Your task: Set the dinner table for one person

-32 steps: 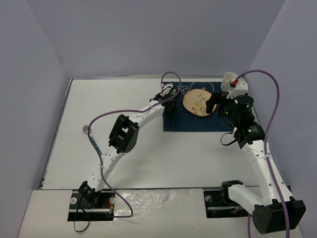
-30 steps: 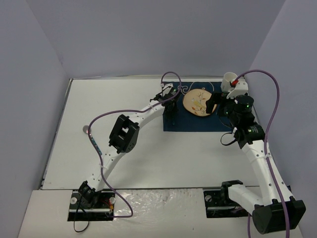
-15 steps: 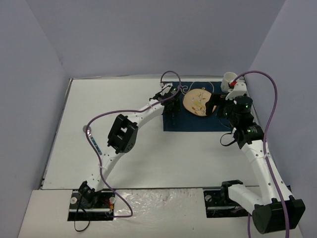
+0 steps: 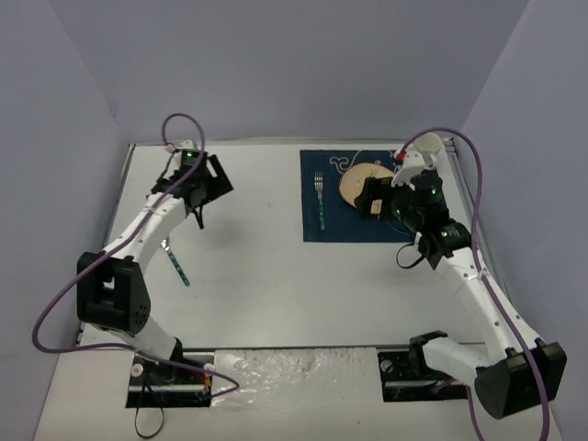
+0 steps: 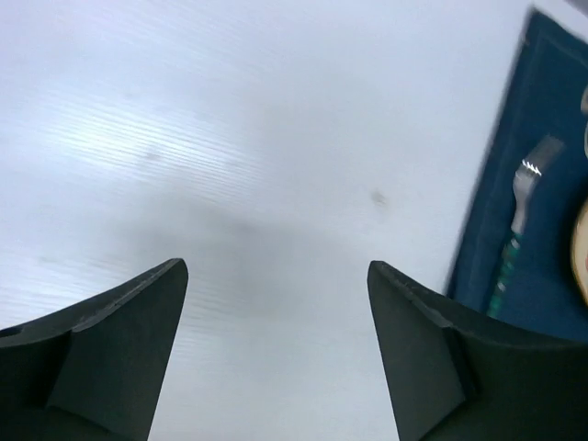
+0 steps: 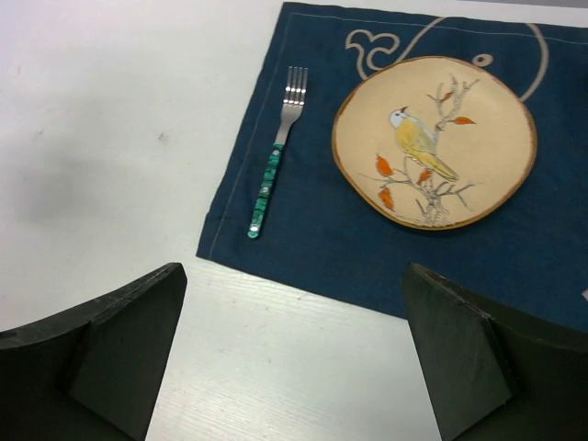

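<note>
- The table [image 4: 266,285] is noted as a large white top that fills the floor of the top view. Both arm bases are bolted at its near edge.
- A navy placemat [image 6: 312,239] with a pale outline drawing is laid on the far right part of the table.
- A fork [image 6: 276,170] with a green handle is laid on the left strip of the placemat. Its tines are pointed at the far edge.
- A round tan plate [image 6: 432,142], painted with a bird on a branch, is set on the placemat to the right of the fork. A strip of cloth is seen between the two.
- A second green-handled utensil [image 4: 175,263] is seen flat on bare table at the left, well apart from the placemat. Its head is too small to be made out.
- The left gripper [image 5: 276,271] is held over bare table at the far left. Its fingers are spread wide and nothing is held between them. The placemat edge and the fork are caught, blurred, at the right of its wrist view.
- The right gripper [image 6: 294,271] is held over the placemat, near the plate. Its fingers are also spread wide and are empty.
- Both grippers are held well above the surface, the right one higher.
</note>
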Motion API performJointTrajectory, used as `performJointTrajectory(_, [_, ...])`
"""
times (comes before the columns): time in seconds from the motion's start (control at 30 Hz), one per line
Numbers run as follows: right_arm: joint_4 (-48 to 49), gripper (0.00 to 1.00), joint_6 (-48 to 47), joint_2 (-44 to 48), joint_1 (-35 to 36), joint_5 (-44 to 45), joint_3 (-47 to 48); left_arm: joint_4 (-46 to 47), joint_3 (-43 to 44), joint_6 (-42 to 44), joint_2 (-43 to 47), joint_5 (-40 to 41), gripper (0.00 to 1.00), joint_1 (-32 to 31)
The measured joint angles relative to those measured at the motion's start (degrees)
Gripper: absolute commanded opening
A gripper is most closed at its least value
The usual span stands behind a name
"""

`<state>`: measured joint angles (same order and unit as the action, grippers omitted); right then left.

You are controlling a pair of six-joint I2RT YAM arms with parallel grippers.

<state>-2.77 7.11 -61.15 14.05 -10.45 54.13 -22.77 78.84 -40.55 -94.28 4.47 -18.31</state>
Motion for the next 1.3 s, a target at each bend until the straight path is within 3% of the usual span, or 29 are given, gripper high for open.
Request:
performJointTrajectory(0.17, [0.76, 1.0, 0.35, -2.3, 4.55, 0.02, 0.13, 1.37, -16.02, 2.28, 12.6, -0.19, 0.75, 15.05])
performJointTrajectory(0.33, [2.25, 1.0, 0.58, -5.69, 9.09, 0.08, 0.72, -0.84, -21.92, 5.52, 16.65, 2.77, 0.75, 21.72])
performJointTrajectory(0.87, [5.18, 1.0, 1.44, -8.58, 13.02, -0.05, 1.16, -10.29, -7.26, 14.72, -7.47, 19.96, 0.67, 20.93])
performJointTrajectory(1.3, [5.32, 1.0, 1.44, -8.32, 13.02, 1.02, 0.7, -16.57, -0.08, 19.43, -18.28, 26.13, 0.6, 13.14])
